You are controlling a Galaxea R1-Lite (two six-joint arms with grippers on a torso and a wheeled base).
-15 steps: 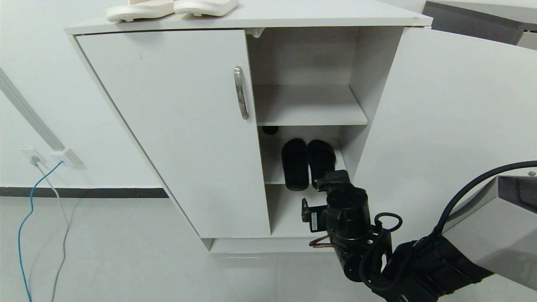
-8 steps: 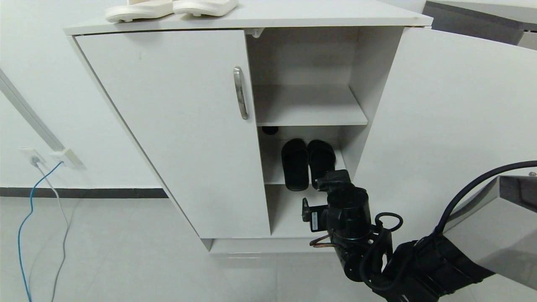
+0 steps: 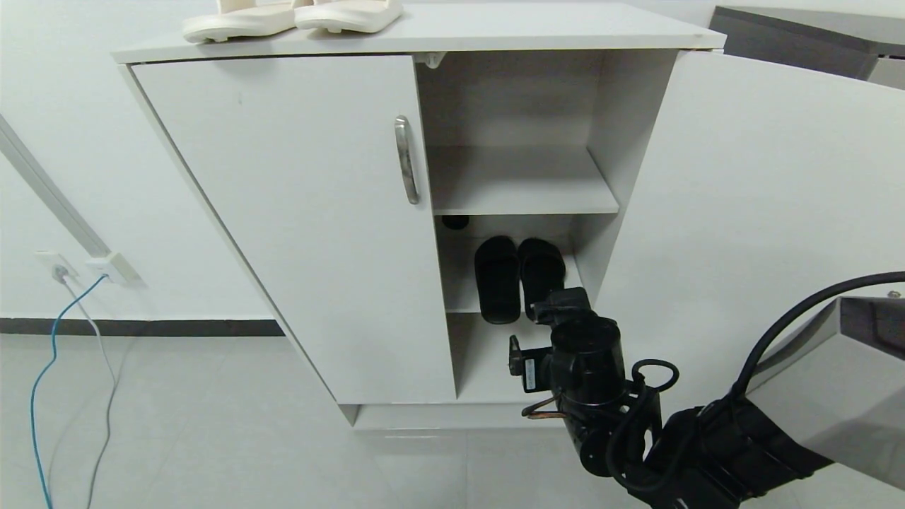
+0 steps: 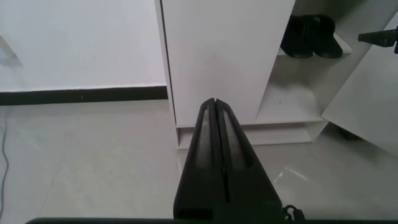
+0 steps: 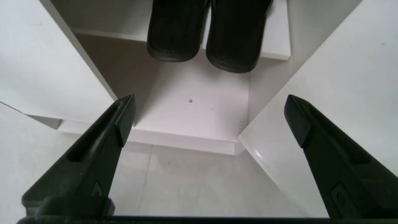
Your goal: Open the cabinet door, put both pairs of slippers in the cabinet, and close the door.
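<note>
The black slippers [image 3: 520,277] were a matte, plain pair. They lay side by side and touching on the middle shelf [image 3: 459,283] of the cabinet [image 3: 495,32], toward its right side, with their near ends at the shelf's front edge. The cream slippers [image 3: 293,15] were a pale, thick-soled pair sitting on the cabinet's top at its left end, next to each other and close to the front lip.

The cabinet was white. Its right door [image 3: 742,198] was swung wide open, and its left door [image 3: 297,226] was closed, with an upright metal handle [image 3: 405,160] near its inner edge. Through the open half I saw three levels. The upper shelf [image 3: 520,180] was bare. The middle one held the black pair, and a small dark round object [image 3: 455,221] sat at the back that I could not identify. The bottom compartment [image 3: 488,367] was the lowest level.

My right gripper [image 5: 209,106] hung just in front of the open half, below the black pair, with its fingers spread wide and nothing between them. My left gripper [image 4: 214,102] was low over the floor [image 4: 93,162], well back from the closed door. Its fingers were pressed together on nothing.

On the wall to the left of the cabinet were wall sockets [image 3: 53,263], and a blue cable [image 3: 42,375] trailed from them down to the tiles.
</note>
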